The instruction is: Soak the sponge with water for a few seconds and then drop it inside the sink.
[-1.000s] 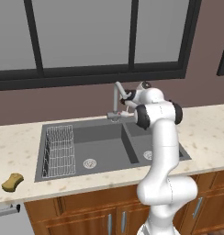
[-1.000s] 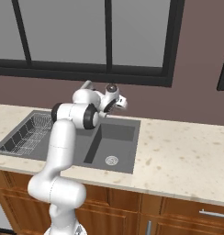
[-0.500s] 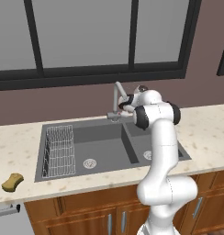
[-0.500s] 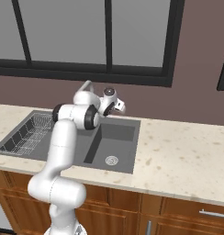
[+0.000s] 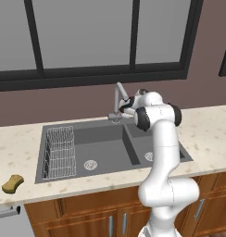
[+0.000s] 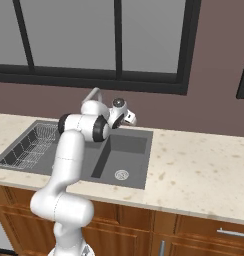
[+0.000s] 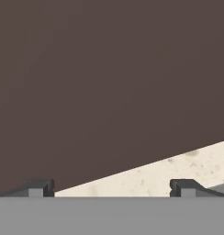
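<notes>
The yellow-brown sponge (image 5: pixel 13 183) lies on the pale counter, far left of the sink (image 5: pixel 102 139), well away from the arm. My gripper (image 5: pixel 126 107) hovers at the back of the sink beside the silver faucet (image 5: pixel 118 96), above the divider between the two basins. From the right base it (image 6: pixel 129 120) points toward the back wall over the sink (image 6: pixel 128 145). In the hand view the gripper (image 7: pixel 109 188) is open, its fingertips (image 7: pixel 38 187) wide apart with nothing between them, facing brown wall and a strip of counter. The water is out of view.
A wire rack (image 5: pixel 59 152) sits in the left basin. Round silver drains (image 5: pixel 90 164) mark each basin floor. A dark-framed window (image 5: pixel 110 41) spans the wall behind. The speckled counter (image 6: pixel 204 170) stretches right of the sink; wooden cabinets run below.
The hand has shifted slightly toward the faucet and dipped a little. The jaws stayed open, and the sponge has not moved.
</notes>
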